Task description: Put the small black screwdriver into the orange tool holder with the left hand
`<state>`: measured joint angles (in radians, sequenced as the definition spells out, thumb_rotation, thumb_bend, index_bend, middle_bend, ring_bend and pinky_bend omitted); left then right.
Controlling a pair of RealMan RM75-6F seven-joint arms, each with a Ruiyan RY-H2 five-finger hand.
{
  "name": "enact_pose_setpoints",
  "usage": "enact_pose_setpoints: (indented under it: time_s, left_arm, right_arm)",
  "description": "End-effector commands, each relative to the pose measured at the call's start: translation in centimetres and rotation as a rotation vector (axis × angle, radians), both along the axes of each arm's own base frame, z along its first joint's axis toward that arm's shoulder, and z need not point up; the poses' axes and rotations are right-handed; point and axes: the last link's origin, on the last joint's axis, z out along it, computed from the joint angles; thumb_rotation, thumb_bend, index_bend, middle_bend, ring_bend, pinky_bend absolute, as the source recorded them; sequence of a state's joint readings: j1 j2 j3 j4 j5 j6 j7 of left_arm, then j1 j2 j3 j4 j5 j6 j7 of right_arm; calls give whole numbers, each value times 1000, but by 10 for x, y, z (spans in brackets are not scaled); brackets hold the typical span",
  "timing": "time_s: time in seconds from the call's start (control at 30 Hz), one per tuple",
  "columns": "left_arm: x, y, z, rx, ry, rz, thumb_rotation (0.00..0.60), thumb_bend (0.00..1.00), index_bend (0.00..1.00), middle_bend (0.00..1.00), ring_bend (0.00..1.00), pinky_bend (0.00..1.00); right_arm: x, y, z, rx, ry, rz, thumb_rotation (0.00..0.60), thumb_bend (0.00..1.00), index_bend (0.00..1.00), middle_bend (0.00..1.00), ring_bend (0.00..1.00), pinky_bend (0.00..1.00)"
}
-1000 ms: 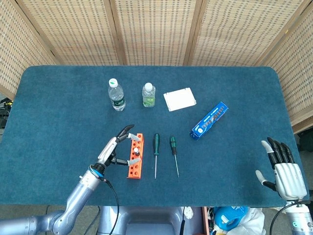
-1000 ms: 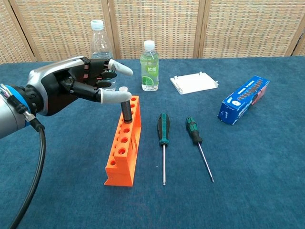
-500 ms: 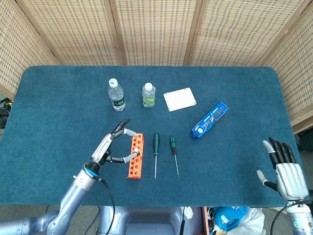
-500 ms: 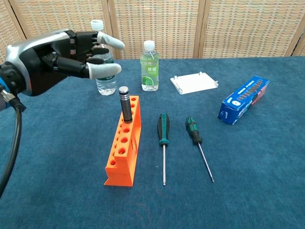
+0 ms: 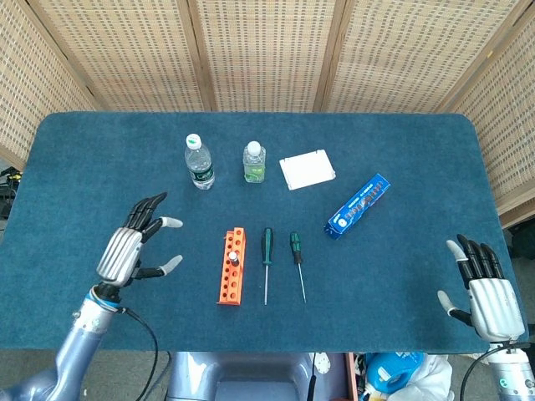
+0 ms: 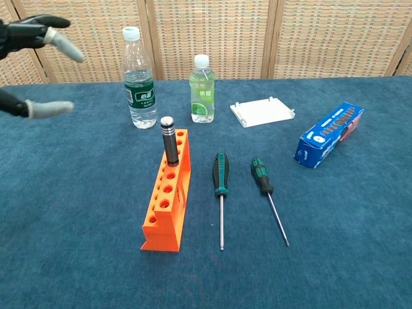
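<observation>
The small black screwdriver point(image 6: 169, 140) stands upright in a hole of the orange tool holder point(image 6: 168, 201), silver cap on top; in the head view the black screwdriver point(image 5: 233, 258) shows inside the orange holder point(image 5: 231, 266). My left hand point(image 5: 134, 245) is open, fingers spread, well left of the holder and holding nothing; only the left hand's fingertips point(image 6: 40, 38) show at the chest view's top-left edge. My right hand point(image 5: 486, 289) is open at the table's near right edge.
Two green-handled screwdrivers point(image 6: 221, 177) point(image 6: 262, 181) lie right of the holder. Two water bottles point(image 6: 139, 80) point(image 6: 201, 80), a flat white plate point(image 6: 262, 111) and a blue box point(image 6: 328, 134) stand further back. Wicker screens close off the back.
My left hand let go of the black screwdriver, now standing in the holder, and pulled away to the left and up. The right hand stayed put.
</observation>
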<state>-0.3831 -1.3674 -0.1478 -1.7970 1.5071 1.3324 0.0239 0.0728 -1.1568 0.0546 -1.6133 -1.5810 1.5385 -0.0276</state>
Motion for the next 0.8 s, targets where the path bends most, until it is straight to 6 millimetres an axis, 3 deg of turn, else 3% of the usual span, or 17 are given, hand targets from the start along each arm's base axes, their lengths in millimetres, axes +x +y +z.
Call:
enact_pose_setpoints:
  time_s: [0.03,0.37,0.53,0.8]
  left_arm:
    - [-44,-23,14,94,228,61,600,230,279,1,0,0]
    - [-104,-60,28,223,507,223,600,185,171,0,0,0]
    - [-116,-67,33,238,534,257,600,165,125,0,0,0]
    - [-119,-73,38,241,552,254,600,17,1,0,0,0]
  right_arm:
    - [-1,1,0,-4,9,-3,600,283,0,0,0,0]
    - [-1,1,-2,-7,34,-7,600,283,0,0,0,0]
    - [-1,-1,-4,-2,41,-10,600,282,0,0,0,0]
    - [1,1,-7,9,51,3,600,282,0,0,0,0]
